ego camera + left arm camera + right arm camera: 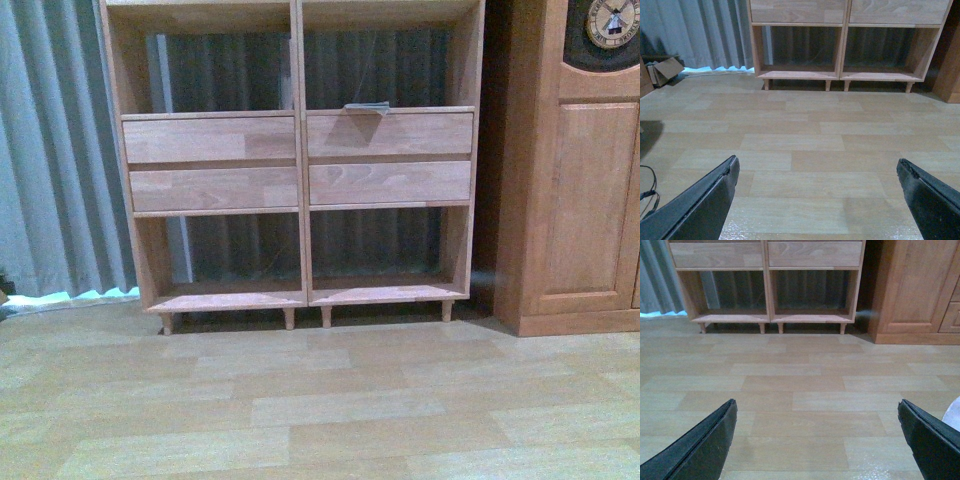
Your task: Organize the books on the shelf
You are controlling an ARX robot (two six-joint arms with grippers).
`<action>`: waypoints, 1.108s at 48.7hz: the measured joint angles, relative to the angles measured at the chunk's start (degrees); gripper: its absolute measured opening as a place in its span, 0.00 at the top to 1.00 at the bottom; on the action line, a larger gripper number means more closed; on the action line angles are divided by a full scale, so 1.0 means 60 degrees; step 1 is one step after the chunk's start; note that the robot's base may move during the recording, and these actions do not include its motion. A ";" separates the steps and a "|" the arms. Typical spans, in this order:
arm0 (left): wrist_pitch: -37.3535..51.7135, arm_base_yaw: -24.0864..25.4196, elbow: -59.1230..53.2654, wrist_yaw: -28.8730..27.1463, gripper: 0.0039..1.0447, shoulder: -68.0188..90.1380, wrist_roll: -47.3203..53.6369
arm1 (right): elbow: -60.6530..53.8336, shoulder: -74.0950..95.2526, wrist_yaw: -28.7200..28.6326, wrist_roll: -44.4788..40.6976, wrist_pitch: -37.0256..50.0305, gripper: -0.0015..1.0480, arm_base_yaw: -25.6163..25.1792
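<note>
The light wood shelf (300, 150) stands ahead on short legs, with four plain drawer fronts and open cubbies above and below them. A thin grey-teal flat thing (366, 107), perhaps a book seen edge on, lies on the ledge over the upper right drawer and slightly overhangs it. No other books are in view. In the left wrist view my left gripper (817, 160) is open above bare floor, well short of the shelf (842, 50). My right gripper (816, 402) is open too, nothing between its fingers, with the shelf (766, 285) far ahead. Neither arm appears in the front view.
A darker orange-brown cabinet (590, 200) with a clock stands right of the shelf, also in the right wrist view (915, 290). Grey curtains (50, 150) hang behind and to the left. A cardboard box (662, 70) sits by the curtain. Light plank floor (320, 400) stretches before the shelf.
</note>
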 joint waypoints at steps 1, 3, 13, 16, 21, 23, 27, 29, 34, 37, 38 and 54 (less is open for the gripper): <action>0.0000 0.0000 0.0000 0.0000 0.07 0.0000 0.0000 | 0.0000 0.0000 0.0000 0.0000 0.0000 0.07 0.0000; 0.0000 0.0000 0.0000 0.0000 0.07 0.0000 0.0000 | 0.0000 0.0000 0.0000 0.0000 0.0000 0.07 0.0000; 0.0000 0.0000 0.0000 0.0000 0.07 0.0000 0.0000 | 0.0000 0.0000 0.0000 0.0000 0.0000 0.07 0.0000; 0.0000 0.0000 0.0000 0.0000 0.07 0.0000 0.0000 | 0.0000 0.0000 0.0000 0.0000 0.0000 0.07 0.0000; 0.0000 0.0000 0.0000 0.0000 0.07 0.0000 0.0000 | 0.0000 0.0000 0.0000 0.0000 0.0000 0.07 0.0000; 0.0000 0.0000 0.0000 0.0000 0.07 0.0000 0.0000 | 0.0000 0.0000 0.0000 0.0000 0.0000 0.07 0.0000; 0.0000 0.0000 0.0000 0.0000 0.07 0.0000 0.0000 | 0.0000 0.0000 0.0000 0.0000 0.0000 0.07 0.0000; 0.0000 0.0000 0.0000 0.0000 0.07 0.0000 0.0000 | 0.0000 0.0000 0.0000 0.0000 0.0000 0.07 0.0000; 0.0000 0.0000 0.0000 0.0000 0.07 0.0000 0.0000 | 0.0000 0.0000 0.0000 0.0000 0.0000 0.07 0.0000; 0.0000 0.0000 0.0000 0.0000 0.07 0.0000 0.0000 | 0.0000 0.0000 0.0000 0.0000 0.0000 0.07 0.0000; 0.0000 0.0000 0.0000 0.0000 0.07 0.0000 0.0000 | 0.0000 0.0000 0.0000 0.0000 0.0000 0.07 0.0000; 0.0000 0.0000 0.0000 0.0000 0.07 0.0000 0.0000 | 0.0000 0.0000 0.0000 0.0000 0.0000 0.07 0.0000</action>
